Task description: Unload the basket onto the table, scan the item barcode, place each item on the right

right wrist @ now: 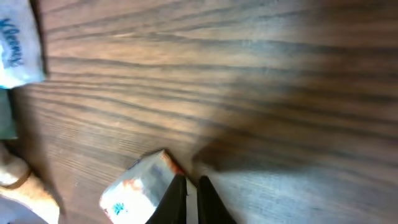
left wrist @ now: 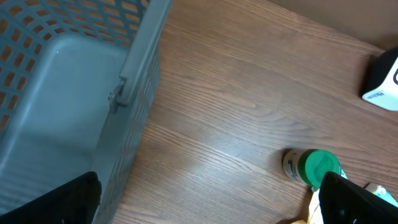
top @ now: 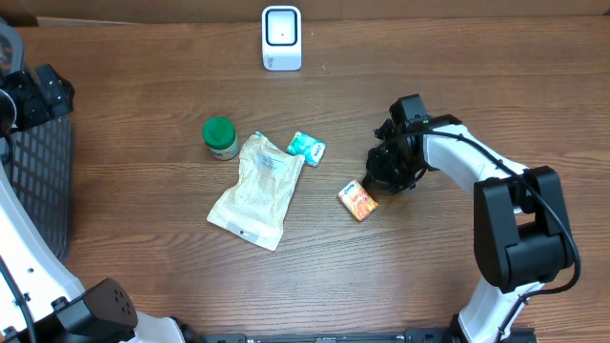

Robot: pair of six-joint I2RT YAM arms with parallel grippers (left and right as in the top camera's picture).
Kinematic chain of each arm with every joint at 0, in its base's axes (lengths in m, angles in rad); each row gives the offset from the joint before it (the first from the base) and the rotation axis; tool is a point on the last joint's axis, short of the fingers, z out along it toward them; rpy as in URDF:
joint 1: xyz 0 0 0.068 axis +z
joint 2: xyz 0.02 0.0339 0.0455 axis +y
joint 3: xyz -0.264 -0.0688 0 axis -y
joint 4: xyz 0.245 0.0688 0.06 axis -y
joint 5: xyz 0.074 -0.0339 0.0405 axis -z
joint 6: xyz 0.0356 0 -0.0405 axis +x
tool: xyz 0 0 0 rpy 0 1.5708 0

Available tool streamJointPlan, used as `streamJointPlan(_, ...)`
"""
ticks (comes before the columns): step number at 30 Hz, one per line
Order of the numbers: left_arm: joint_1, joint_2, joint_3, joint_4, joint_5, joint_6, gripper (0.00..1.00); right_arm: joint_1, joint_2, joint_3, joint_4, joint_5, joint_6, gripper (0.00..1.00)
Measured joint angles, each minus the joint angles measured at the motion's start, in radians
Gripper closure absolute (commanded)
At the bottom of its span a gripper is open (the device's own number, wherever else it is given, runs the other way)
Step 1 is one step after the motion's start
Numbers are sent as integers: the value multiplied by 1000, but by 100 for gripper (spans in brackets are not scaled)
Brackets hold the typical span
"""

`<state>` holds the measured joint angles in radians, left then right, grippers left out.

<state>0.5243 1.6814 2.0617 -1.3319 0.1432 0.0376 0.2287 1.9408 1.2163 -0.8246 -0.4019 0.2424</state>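
A small orange and white snack packet (top: 357, 201) lies on the wooden table right of centre. In the right wrist view the packet (right wrist: 134, 186) rests against the outer side of one finger. My right gripper (top: 379, 181) is low over the table at the packet's upper right corner. Its jaws (right wrist: 191, 186) are shut, with only a thin pale sliver between them. The white barcode scanner (top: 281, 38) stands at the table's back edge. My left gripper (left wrist: 211, 199) hangs wide open by the basket, holding nothing, far from the packet.
A green-lidded jar (top: 220, 136), a beige pouch (top: 257, 189) and a teal packet (top: 307, 147) lie left of centre. A grey mesh basket (top: 38, 181) stands at the left edge, under my left arm (top: 43, 90).
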Motion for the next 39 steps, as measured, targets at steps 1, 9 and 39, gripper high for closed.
streamJointPlan(1, 0, 0, 0, 0, 0, 0, 0, -5, 1, 42, -69, -2, -6, 71)
streamJointPlan(9, 0, 0, 0, 0, 0, 0, 0, -4, -16, 178, -344, 14, -71, 57)
streamJointPlan(39, 0, 0, 0, 0, 0, 0, 1, 40, -32, 229, -263, -323, -85, 96)
